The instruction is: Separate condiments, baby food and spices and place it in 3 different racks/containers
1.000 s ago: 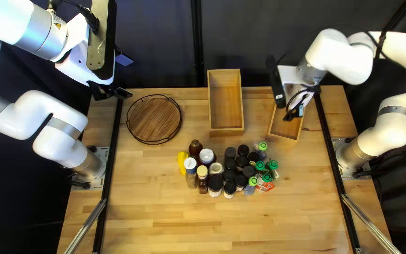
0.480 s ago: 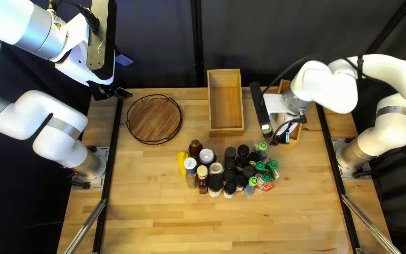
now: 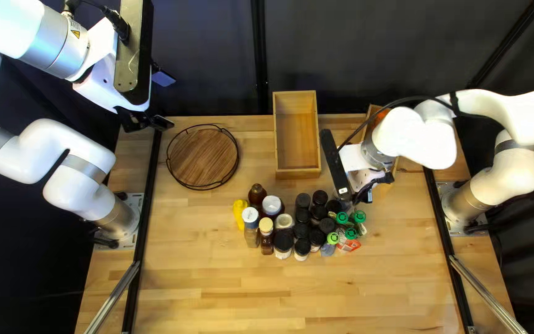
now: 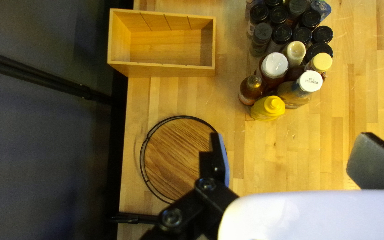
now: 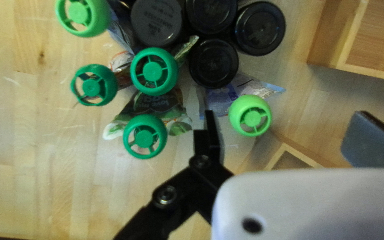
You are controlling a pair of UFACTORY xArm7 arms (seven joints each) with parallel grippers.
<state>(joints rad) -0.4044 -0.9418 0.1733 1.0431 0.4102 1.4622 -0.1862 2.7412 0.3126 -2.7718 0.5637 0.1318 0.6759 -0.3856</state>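
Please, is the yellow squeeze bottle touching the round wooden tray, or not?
Apart. The left wrist view shows it from above: a strip of table lies between the yellow squeeze bottle and the round wooden tray.

Bright tabletop, dim curtain, soft shadows

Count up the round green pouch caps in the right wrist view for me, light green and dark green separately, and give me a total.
Light green caps: 2
Dark green caps: 3
Total: 5
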